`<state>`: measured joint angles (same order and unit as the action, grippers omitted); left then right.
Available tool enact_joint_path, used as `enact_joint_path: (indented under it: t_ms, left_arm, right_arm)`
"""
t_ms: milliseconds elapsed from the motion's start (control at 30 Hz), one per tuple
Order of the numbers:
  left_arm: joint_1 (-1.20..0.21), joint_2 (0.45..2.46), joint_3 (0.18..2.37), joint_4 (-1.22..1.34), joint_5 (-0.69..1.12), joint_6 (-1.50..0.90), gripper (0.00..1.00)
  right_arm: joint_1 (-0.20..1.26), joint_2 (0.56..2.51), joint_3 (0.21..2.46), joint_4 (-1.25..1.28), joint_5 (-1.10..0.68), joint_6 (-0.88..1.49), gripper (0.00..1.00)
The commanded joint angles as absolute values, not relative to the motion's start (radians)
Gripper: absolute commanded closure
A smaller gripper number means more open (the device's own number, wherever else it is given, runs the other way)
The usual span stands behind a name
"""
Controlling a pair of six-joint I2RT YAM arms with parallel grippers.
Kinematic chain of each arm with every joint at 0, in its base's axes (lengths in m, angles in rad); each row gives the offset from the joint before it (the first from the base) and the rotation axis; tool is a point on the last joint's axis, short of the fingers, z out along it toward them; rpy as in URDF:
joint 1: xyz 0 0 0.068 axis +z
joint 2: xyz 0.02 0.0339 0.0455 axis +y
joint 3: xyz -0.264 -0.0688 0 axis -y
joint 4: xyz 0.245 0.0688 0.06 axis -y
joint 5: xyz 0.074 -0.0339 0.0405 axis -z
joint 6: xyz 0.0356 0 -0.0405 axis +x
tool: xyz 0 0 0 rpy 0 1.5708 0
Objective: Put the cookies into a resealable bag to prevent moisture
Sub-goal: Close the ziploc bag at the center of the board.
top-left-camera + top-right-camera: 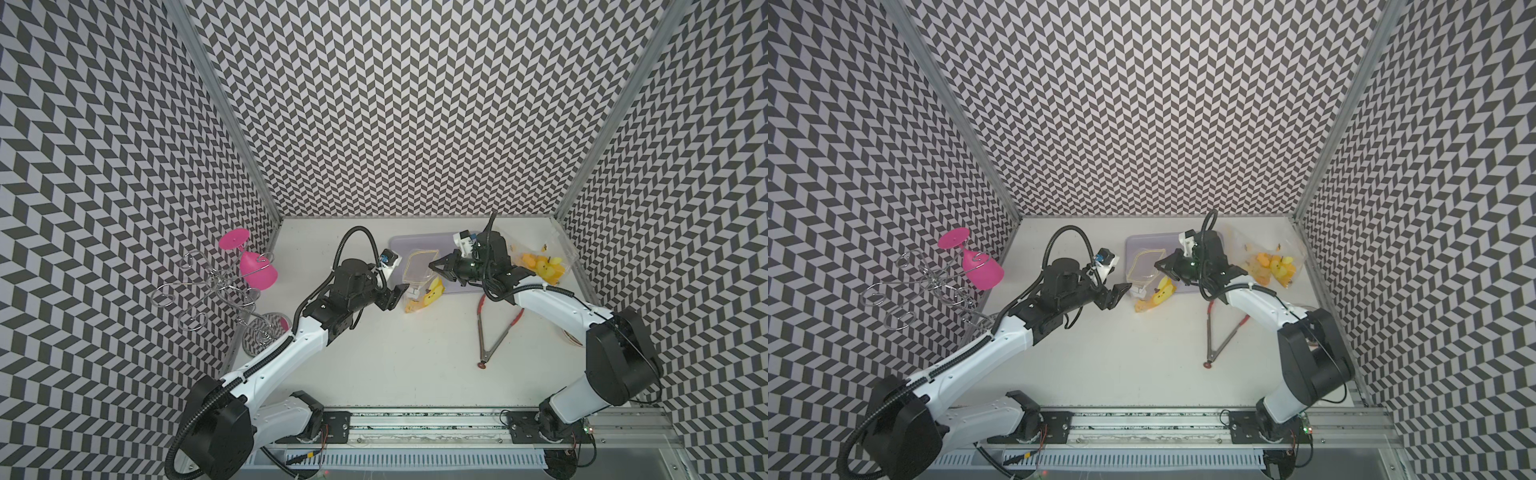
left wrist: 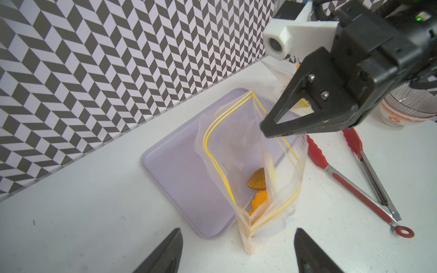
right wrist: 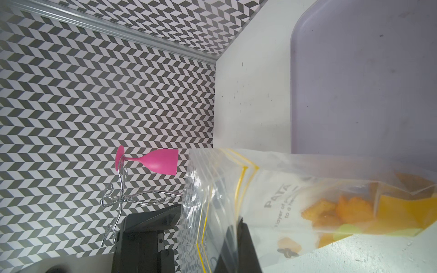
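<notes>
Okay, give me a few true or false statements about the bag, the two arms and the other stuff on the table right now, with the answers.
1. The right end effector is shut on the bag's rim. True.
2. The left end effector holds the tongs. False: it is open and empty, and the tongs lie on the table.
3. Cookies are inside the bag. True.
4. The pink glass stands upright on the table. False: it hangs upside down from the wire rack.

Bright even light, soft shadows; wide-angle edges warped.
</notes>
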<state>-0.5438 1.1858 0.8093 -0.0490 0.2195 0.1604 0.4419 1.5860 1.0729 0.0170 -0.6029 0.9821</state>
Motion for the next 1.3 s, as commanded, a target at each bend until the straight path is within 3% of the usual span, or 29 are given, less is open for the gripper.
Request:
enact_joint_path:
  t_ms: [0, 233, 467, 633, 833, 967, 1000, 1100, 1133, 1267]
  left_arm:
    - [-0.554, 1.21, 0.811, 0.023, 0.249, 0.232, 0.26]
    - [-0.559, 1.25, 0.804, 0.059, 0.279, 0.247, 0.28]
    - [-0.558, 1.289, 0.822, 0.088, 0.28, 0.25, 0.41]
    - [-0.558, 1.293, 0.813, 0.086, 0.28, 0.253, 0.61]
    - [-0.558, 1.274, 0.808, 0.096, 0.29, 0.249, 0.98]
    - [-0.558, 1.248, 0.805, 0.093, 0.307, 0.266, 1.0]
    - [-0.558, 1.237, 0.811, 0.071, 0.319, 0.282, 1.0]
    - [-0.556, 1.188, 0.832, -0.016, 0.411, 0.362, 1.0]
    - [-0.555, 1.164, 0.833, -0.033, 0.433, 0.378, 1.0]
    - [-0.523, 1.086, 0.839, -0.103, 0.568, 0.42, 1.0]
  right_arm:
    - [0.437, 1.601, 1.107, 0.079, -0.626, 0.987, 1.0]
    - [0.426, 1.611, 1.117, 0.081, -0.637, 0.983, 1.0]
    - [0.425, 1.614, 1.129, 0.069, -0.642, 0.973, 1.0]
    - [0.423, 1.609, 1.131, 0.065, -0.637, 0.973, 1.0]
    - [0.422, 1.599, 1.136, 0.045, -0.628, 0.959, 1.0]
    - [0.421, 1.564, 1.155, 0.004, -0.598, 0.904, 0.99]
    - [0.42, 1.546, 1.158, -0.005, -0.584, 0.885, 0.94]
    - [0.416, 1.468, 1.143, -0.005, -0.58, 0.807, 0.61]
    - [0.415, 1.425, 1.127, -0.001, -0.567, 0.769, 0.54]
    - [0.414, 1.23, 1.028, 0.005, -0.387, 0.592, 0.44]
